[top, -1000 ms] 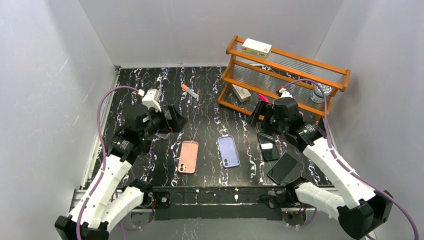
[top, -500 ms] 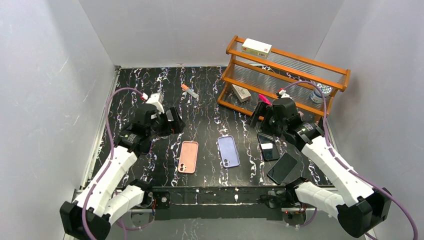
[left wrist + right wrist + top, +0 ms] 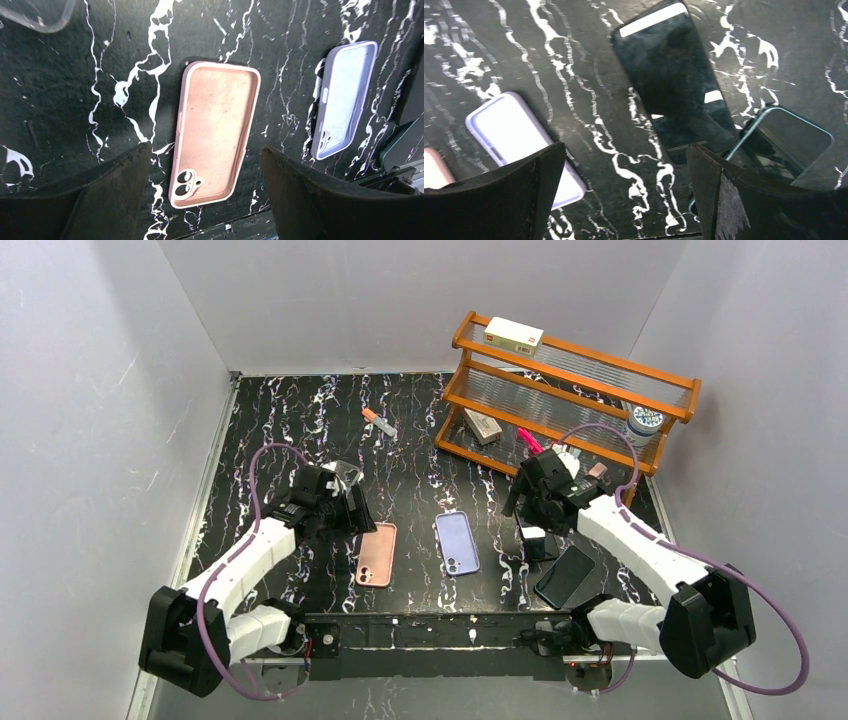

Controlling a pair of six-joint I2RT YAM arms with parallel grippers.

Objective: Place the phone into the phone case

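Two empty phone cases lie open side up near the front of the black marble table: a pink case [image 3: 377,554] [image 3: 215,132] and a lavender case [image 3: 457,542] [image 3: 345,97] [image 3: 519,140]. A black phone [image 3: 537,540] [image 3: 679,85] lies screen up to their right. A second dark phone [image 3: 565,575] [image 3: 784,140] lies beside it. My left gripper [image 3: 345,510] [image 3: 205,150] hangs open just above the pink case, its fingers [image 3: 100,195] either side of the case's camera end. My right gripper [image 3: 530,512] [image 3: 624,150] is open over bare table, left of the black phone's near end.
A clear case [image 3: 345,474] [image 3: 40,12] lies behind my left gripper. An orange rack [image 3: 570,390] at the back right carries a white box [image 3: 513,336], a grey block [image 3: 483,426] and a bottle [image 3: 640,423]. A small tube [image 3: 378,422] lies mid-table. The table's front rail [image 3: 440,625] is close.
Both arms have dropped and come toward the front edge. The left gripper moved from the clear case to over the pink case, jaws slightly narrower. The right gripper came down by the black phone.
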